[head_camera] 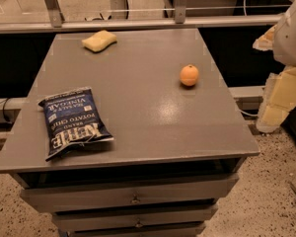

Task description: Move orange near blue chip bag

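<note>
The orange [189, 75] is small and round and sits on the grey table top [148, 112], right of centre toward the far side. The blue chip bag [74, 121] is dark navy with white lettering and lies flat near the table's front left edge. The two are far apart, with bare table between them. A white part of my arm [292, 31] shows at the top right edge, off the table to the right of the orange. My gripper itself is in view.
A pale yellow sponge [99, 40] lies at the far left of the table. The table has drawers [133, 197] below its front edge. A rail [138, 23] runs behind the table. The pale yellow padded fingers of my open gripper are in the air at the right.
</note>
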`<state>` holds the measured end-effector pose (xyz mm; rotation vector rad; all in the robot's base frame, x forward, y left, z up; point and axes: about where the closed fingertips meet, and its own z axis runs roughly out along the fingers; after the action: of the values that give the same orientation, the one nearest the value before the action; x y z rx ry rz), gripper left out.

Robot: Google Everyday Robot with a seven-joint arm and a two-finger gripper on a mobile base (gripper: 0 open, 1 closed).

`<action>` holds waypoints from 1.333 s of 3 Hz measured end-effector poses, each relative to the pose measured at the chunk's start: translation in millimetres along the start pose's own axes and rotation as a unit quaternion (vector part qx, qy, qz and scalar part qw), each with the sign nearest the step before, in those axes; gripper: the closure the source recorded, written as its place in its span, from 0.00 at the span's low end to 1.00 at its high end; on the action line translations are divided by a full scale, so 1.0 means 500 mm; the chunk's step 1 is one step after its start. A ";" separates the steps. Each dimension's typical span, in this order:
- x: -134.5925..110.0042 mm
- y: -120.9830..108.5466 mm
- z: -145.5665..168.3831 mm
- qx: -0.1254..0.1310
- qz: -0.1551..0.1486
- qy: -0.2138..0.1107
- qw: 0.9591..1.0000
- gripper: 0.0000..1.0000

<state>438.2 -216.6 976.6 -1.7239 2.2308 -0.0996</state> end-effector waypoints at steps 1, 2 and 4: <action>-0.001 -0.004 0.003 0.000 -0.001 -0.003 1.000 0.00; 0.001 -0.028 0.034 -0.001 0.000 -0.021 1.000 0.00; -0.024 -0.196 0.216 0.034 0.054 -0.123 0.990 0.00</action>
<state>563.3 -216.7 901.2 -1.4886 2.1077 0.0588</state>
